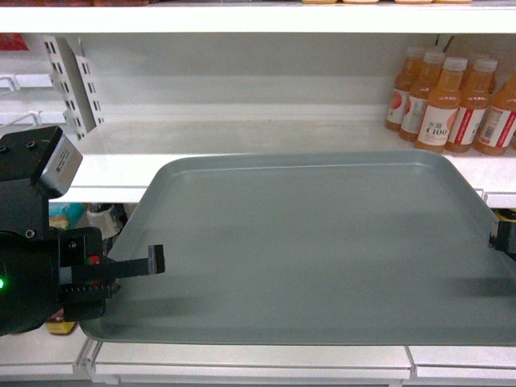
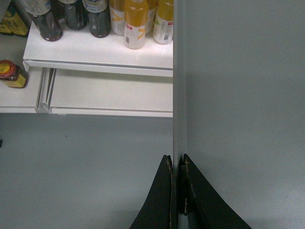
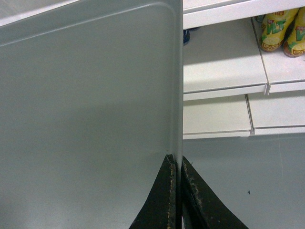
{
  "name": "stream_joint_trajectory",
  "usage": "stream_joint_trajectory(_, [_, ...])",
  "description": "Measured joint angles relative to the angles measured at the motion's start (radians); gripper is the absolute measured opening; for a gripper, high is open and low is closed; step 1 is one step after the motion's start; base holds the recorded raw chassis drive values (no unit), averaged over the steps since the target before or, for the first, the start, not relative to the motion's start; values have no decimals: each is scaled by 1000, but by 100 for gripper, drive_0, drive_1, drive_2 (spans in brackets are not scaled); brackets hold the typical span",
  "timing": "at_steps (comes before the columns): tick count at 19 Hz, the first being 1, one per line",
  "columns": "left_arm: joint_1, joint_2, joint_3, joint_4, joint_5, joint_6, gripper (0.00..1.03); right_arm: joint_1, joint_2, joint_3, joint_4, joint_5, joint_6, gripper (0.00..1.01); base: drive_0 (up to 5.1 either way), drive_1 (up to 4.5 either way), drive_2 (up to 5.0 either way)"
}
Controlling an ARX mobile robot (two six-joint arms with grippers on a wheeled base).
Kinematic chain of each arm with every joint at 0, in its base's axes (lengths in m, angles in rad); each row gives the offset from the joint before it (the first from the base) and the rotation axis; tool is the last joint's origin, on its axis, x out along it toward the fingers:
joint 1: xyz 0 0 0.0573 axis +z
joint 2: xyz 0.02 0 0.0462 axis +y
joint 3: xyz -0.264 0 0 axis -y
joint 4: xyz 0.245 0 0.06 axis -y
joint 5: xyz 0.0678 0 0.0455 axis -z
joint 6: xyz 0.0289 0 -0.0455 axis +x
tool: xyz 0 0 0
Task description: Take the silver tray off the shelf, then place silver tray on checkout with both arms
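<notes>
The silver tray is a wide grey-green tray held level in front of the white shelf, its far edge near the shelf's front lip. My left gripper is shut on the tray's left rim; in the left wrist view the rim runs between the left gripper's two black fingers. My right gripper is shut on the tray's right rim at the frame edge. In the right wrist view the right gripper pinches that rim. The checkout is out of view.
Orange juice bottles stand at the shelf's right. Slotted white uprights rise at the left. Lower shelf boards carry dark and yellow bottles; yellow bottles stand below on the right. Grey floor lies beneath.
</notes>
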Motion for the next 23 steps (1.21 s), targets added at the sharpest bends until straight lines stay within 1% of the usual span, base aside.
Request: stream_joint_trajectory(23, [0, 1, 0, -2, -2, 0, 3, 0, 0, 0, -1, 0, 0, 3, 5, -423, 434])
